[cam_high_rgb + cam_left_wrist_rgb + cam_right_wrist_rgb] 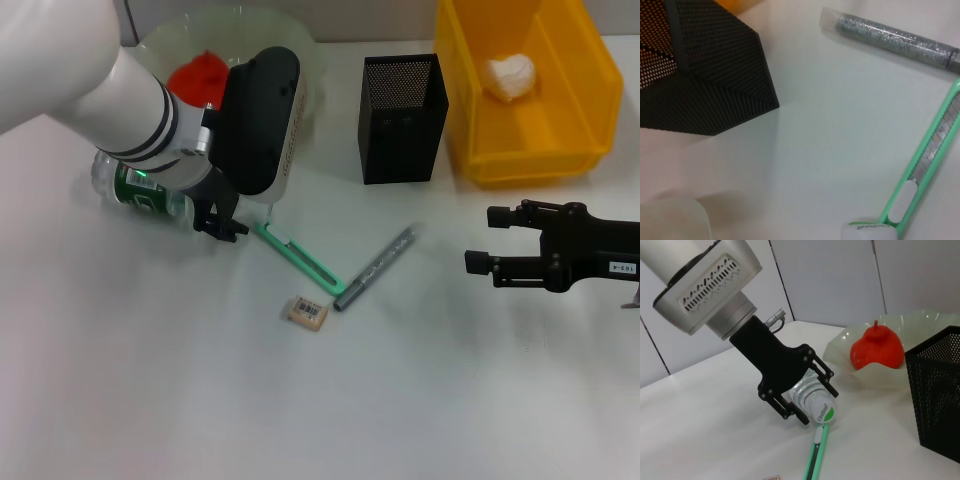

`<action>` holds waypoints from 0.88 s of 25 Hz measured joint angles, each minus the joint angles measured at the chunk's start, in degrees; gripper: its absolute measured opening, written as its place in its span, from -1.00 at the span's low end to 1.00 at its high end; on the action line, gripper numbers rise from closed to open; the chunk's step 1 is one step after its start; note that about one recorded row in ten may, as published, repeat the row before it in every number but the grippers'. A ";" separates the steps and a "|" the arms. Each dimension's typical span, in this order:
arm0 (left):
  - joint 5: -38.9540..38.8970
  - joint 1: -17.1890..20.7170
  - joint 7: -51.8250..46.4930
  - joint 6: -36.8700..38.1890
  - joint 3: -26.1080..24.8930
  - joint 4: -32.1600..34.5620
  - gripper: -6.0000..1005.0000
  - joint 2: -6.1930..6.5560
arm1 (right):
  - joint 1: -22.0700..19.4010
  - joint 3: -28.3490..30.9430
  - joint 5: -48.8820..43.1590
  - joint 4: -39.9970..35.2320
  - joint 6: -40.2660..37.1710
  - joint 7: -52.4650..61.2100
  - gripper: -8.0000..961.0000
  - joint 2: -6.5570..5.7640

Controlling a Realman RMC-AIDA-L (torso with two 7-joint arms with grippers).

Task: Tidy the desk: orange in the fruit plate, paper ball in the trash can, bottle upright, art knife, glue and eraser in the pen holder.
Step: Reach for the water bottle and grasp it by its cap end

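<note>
From the head view, the left gripper [222,222] is reaching down at the neck of the bottle [140,190], which is lying on its side on the desk [150,380], well off to the left of the pen holder [402,118]. Its jaws are closed around the bottle near the cap. The orange [198,78] is sitting in the fruit plate [300,60], just left of the pen holder. The paper ball [511,76] is lying in the yellow trash can [580,100], right beside the pen holder. In front of the pen holder the art knife [298,255], the glue [375,267] and the eraser [307,312] are lying on the desk. The right gripper [478,240] is hovering in front of the trash can, jaws wide and holding nothing.

The left wrist view is showing the pen holder [700,75], the glue [890,37], the art knife [927,165] and the bottle's cap [867,231] touching the knife's end.

From the right wrist view, the left gripper [805,395] is clasping the bottle [812,400] by its neck, the cap lying against the art knife [816,457], with the orange [877,347] in its plate [925,322] behind the pen holder [937,390].
</note>
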 joint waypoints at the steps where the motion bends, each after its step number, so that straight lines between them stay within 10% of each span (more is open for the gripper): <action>1: 0.00 0.00 0.00 0.00 0.00 0.00 0.17 0.00 | 0.00 0.00 0.00 0.00 0.00 0.00 0.72 0.00; 22: 0.23 -0.19 0.00 -3.18 1.94 -1.76 -0.04 -0.09 | 0.00 0.13 0.17 0.00 0.18 0.70 0.72 0.23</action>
